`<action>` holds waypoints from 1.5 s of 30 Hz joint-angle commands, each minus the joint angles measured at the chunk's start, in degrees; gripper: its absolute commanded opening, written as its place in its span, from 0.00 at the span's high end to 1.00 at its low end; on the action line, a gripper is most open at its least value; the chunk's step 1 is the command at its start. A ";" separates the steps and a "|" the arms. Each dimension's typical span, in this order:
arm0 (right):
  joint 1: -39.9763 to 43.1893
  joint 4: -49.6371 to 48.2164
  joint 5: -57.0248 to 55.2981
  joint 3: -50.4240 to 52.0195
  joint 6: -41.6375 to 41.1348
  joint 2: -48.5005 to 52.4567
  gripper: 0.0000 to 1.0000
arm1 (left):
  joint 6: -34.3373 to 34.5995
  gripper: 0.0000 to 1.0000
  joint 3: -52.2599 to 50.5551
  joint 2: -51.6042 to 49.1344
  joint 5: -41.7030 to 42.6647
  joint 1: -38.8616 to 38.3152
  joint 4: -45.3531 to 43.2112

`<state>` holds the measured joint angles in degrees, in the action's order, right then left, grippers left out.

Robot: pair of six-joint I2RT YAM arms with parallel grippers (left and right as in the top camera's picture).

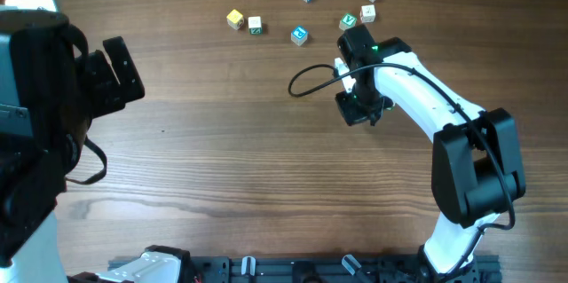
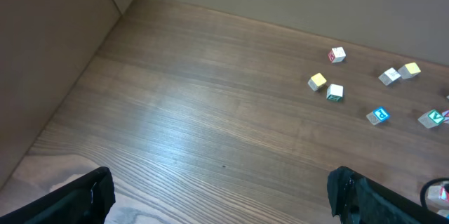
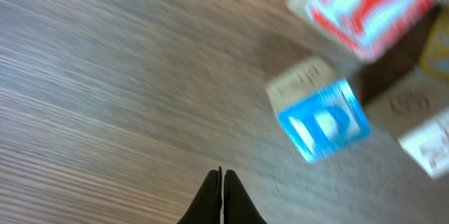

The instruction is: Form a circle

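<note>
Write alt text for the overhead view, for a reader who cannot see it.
Nine letter cubes lie scattered near the top edge of a wooden table, not yet drawn into a tight ring. The white right arm reaches toward them, and the black left arm sits at the left edge.

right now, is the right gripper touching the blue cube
Apart. The right wrist view, though blurred, shows the shut right gripper low in the picture, with a strip of bare table between its tips and the blue cube.
</note>
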<state>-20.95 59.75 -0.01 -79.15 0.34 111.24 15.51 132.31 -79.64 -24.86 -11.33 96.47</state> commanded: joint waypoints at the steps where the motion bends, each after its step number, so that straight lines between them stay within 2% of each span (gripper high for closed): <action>1: -0.09 4.00 -4.09 -1.38 -4.61 -1.44 0.95 | -0.11 0.00 0.00 -0.02 -0.72 0.26 0.02; 7: -0.09 4.37 -9.51 -1.38 -9.55 -1.42 0.96 | -0.11 0.00 0.00 -0.02 -0.72 0.26 0.02; 23: 1.38 4.52 -7.74 -0.52 -10.86 -1.09 0.95 | -0.11 0.00 0.00 -0.02 -0.72 0.26 0.02; 32: 5.81 -3.82 -2.73 7.76 -10.80 -1.09 0.95 | -0.11 0.00 0.00 -0.02 -0.72 0.26 0.02; 45: 5.81 -6.97 0.07 7.76 -9.46 -1.11 0.95 | -0.11 0.00 0.00 -0.02 -0.72 0.26 0.00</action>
<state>-15.11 53.04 -1.19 -71.61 -9.58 111.09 15.51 132.31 -79.64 -24.88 -11.33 96.49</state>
